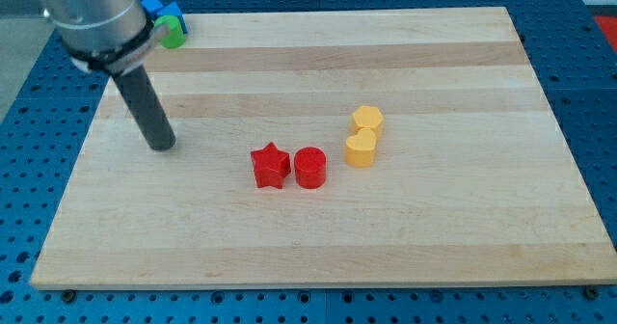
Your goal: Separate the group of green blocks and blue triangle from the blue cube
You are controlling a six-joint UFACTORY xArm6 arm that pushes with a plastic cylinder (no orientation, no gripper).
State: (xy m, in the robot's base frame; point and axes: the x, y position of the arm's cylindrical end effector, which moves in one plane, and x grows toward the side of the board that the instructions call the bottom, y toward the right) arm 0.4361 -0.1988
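Observation:
A tight cluster sits at the board's top left corner, partly hidden behind my arm: a blue block [154,7] and a green block [173,33] show, with another blue piece [174,13] between them. Their shapes cannot be made out, and I cannot tell which blue one is the cube. My tip [162,145] rests on the board well below the cluster, at the view's left, touching no block.
A red star [271,166] and a red cylinder [310,167] sit side by side mid-board. A yellow hexagon [367,121] and a yellow heart-like block [361,148] stand just right of them. The wooden board [482,218] lies on a blue perforated table.

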